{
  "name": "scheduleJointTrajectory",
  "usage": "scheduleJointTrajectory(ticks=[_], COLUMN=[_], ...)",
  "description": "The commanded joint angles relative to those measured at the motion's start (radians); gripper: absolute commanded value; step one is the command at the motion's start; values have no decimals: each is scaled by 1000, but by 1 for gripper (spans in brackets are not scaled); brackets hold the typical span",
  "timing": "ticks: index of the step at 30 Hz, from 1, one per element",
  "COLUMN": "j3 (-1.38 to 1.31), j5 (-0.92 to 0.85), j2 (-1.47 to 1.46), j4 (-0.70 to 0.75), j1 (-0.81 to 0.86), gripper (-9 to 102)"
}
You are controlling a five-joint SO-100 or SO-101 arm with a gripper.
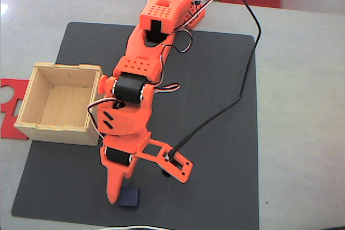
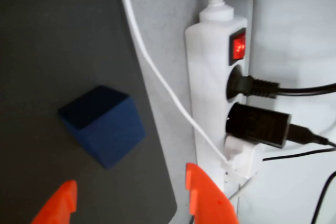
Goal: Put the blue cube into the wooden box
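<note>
The blue cube [image 1: 129, 197] lies on the dark mat near its front edge. In the wrist view the blue cube [image 2: 102, 124] sits just ahead of the two orange fingertips [image 2: 58, 205], in line with the gap and a little to the left, and touches neither. My gripper [image 2: 131, 203] is open with nothing between its fingers. From the fixed view the gripper [image 1: 116, 192] points down at the mat, its tip right beside the cube's left side. The wooden box [image 1: 35, 127] stands open-topped on the mat's left edge, well apart from the cube.
A flat red plate [image 1: 9, 106] lies left of the box. The dark mat [image 1: 215, 133] covers the table's middle. A white power strip [image 2: 210, 77] with plugs and a white cable [image 2: 157, 77] lies just past the mat's edge. A black cable [image 1: 237, 95] crosses the mat.
</note>
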Motion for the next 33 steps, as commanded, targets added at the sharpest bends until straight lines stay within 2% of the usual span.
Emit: scheduleJointTrajectory(ticks=[1, 20, 27, 33], j3=[-5, -15, -20, -25], j5=[11, 21, 17, -60], j2=[23, -67, -78, -81], j4=[35, -143, -196, -222], j1=[21, 15, 14, -11], gripper=[26, 30, 26, 26])
